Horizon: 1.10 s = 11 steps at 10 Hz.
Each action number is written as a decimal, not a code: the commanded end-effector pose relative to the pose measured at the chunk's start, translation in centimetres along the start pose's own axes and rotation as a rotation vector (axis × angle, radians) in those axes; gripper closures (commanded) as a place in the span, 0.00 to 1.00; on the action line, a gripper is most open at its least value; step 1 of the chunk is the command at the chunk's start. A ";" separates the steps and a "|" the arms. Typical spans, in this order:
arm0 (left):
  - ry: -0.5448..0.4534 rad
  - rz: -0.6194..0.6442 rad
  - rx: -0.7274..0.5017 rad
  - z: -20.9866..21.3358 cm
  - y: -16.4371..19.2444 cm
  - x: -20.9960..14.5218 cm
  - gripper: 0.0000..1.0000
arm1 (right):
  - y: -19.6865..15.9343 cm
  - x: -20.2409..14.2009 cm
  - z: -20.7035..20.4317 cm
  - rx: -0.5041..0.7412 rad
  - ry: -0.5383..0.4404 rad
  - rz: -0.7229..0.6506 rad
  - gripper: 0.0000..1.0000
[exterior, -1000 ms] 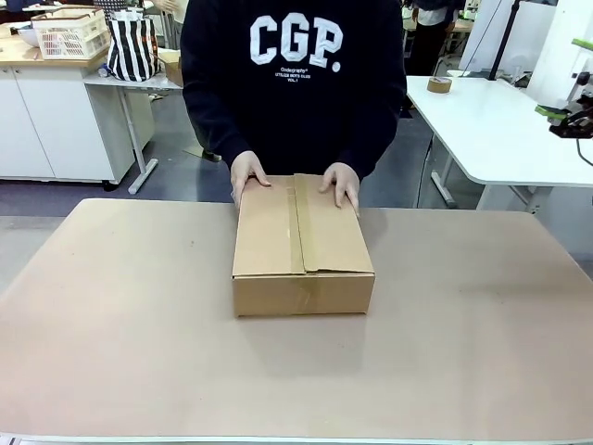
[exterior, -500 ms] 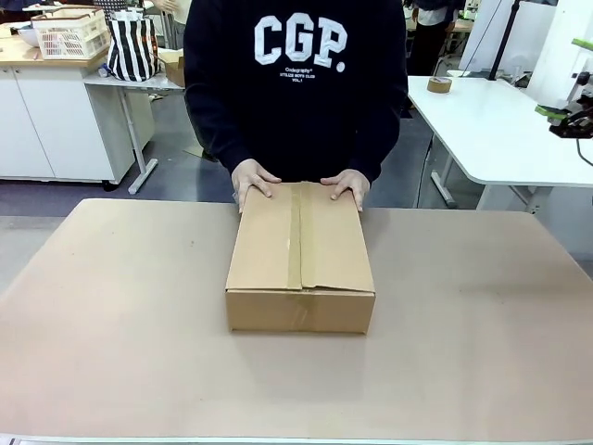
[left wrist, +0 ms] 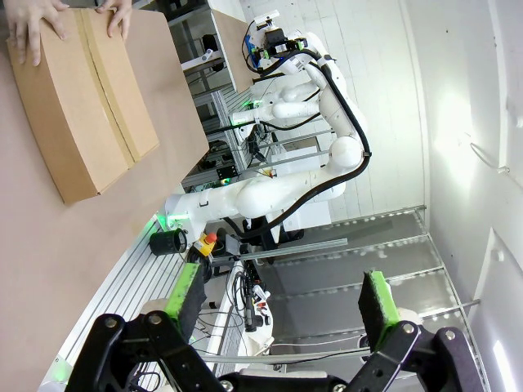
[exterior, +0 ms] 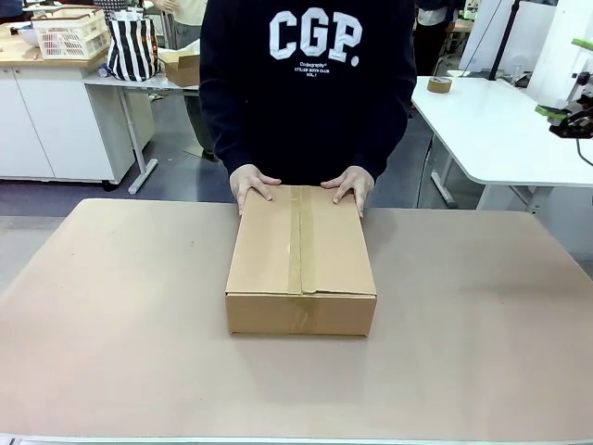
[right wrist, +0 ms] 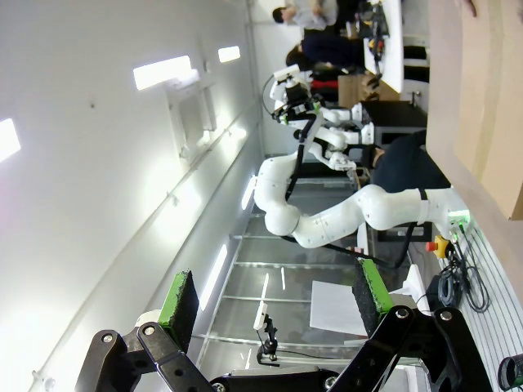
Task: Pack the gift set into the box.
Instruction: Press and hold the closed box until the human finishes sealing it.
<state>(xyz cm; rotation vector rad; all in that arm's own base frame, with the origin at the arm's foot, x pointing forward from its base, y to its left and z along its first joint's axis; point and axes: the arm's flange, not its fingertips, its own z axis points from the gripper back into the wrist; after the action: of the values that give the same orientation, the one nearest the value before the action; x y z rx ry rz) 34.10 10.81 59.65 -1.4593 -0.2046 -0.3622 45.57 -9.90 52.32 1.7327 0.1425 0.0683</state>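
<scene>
The box (exterior: pixel 300 250) lies in the middle of the brown table (exterior: pixel 111 315), its flaps closed flat with a tape strip along the top seam. A person's two hands (exterior: pixel 251 183) rest on its far edge. The gift set is hidden. In the left wrist view the box (left wrist: pixel 78 106) sits at the upper left, far from my left gripper (left wrist: pixel 282 296), which is open and empty in the air. My right gripper (right wrist: pixel 274 297) is also open and empty, with a strip of the box (right wrist: pixel 500 139) at the right edge of its view.
Behind the person, a white table (exterior: pixel 500 130) at the right carries a tape roll (exterior: pixel 439 84). At the back left stand a striped bag (exterior: pixel 132 46), a white basket (exterior: pixel 69 32) and a small brown carton (exterior: pixel 182 68). Bare tabletop surrounds the box.
The person slid the box a little toward my side of the table and squared it. Their hands have stayed at its far edge. Since half a second ago it has barely moved.
</scene>
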 end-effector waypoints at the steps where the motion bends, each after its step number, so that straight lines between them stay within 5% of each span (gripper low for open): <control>1: -0.002 -0.025 -0.023 0.1 -0.3 0.0 0.00 | 0.5 -0.3 0.6 0.020 0.002 0.013 0.00; 11: -0.002 -0.025 -0.023 0.1 -0.3 0.0 0.00 | 0.5 -0.3 0.6 0.020 0.002 0.013 0.00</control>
<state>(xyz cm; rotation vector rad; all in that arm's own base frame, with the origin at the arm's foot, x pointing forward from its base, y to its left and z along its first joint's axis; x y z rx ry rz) 34.10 10.81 59.65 -1.4593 -0.2046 -0.3622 45.57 -9.90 52.32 1.7327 0.1425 0.0683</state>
